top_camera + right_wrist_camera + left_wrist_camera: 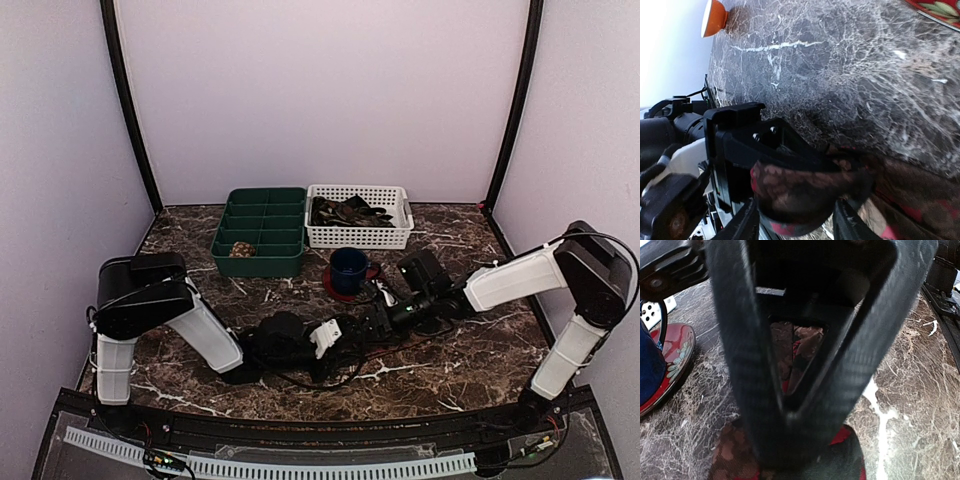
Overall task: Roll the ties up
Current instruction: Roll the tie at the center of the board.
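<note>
**Operator:** Where is the dark brown patterned fabric tie (790,192)?

**Manual:** You will find it mid-way along the dark marble worktop (470,370). Your left arm's black fingers (789,421) are clamped on it. Your right arm's fingers (746,226) stand apart, one on either side of its looped end.

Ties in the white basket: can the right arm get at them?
Probably yes: right end effector is open, ties lie uncovered in the basket; only the mug stands between, so go over it.
</note>
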### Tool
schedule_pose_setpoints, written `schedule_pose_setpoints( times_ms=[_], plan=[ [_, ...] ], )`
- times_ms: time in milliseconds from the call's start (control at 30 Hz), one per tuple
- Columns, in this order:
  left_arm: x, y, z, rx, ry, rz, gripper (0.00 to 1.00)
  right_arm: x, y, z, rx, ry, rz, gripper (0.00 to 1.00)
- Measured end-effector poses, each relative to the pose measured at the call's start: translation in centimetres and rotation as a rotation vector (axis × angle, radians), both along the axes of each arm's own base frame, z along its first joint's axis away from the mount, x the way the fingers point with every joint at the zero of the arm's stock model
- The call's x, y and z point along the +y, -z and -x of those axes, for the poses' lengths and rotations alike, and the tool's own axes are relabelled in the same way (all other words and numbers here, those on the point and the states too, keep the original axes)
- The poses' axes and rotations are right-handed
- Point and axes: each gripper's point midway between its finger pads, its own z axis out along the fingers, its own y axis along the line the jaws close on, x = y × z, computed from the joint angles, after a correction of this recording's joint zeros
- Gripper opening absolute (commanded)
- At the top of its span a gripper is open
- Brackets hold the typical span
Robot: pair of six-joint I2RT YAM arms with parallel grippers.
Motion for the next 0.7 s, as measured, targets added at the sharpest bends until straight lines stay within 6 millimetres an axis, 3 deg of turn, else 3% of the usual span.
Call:
schedule_pose_setpoints(
  times_ms=[133,333,400,533,700],
  plan=[
    [0.0,0.1,0.0,0.0,0.004,-0.01,0.26,0.7,0.6,0.0,0.01,-0.019,0.016,0.37],
    [0.2,0.2,0.0,0.018,0.019,-0.016,0.3,0.9,0.6,-0.3,-0.011,-0.03,0.019,0.0],
    [0.2,0.2,0.0,0.026,0.024,-0.019,0.35,0.8,0.5,-0.6,-0.024,-0.028,0.013,0.0],
    [0.4,0.2,0.1,0.034,0.034,-0.034,0.57,0.6,0.8,-0.6,-0.033,-0.029,0.015,0.0],
    [0.7,0.5,0.5,0.053,0.044,-0.06,0.72,-0.5,1.7,-1.0,-0.034,-0.003,0.025,0.0]
  ],
)
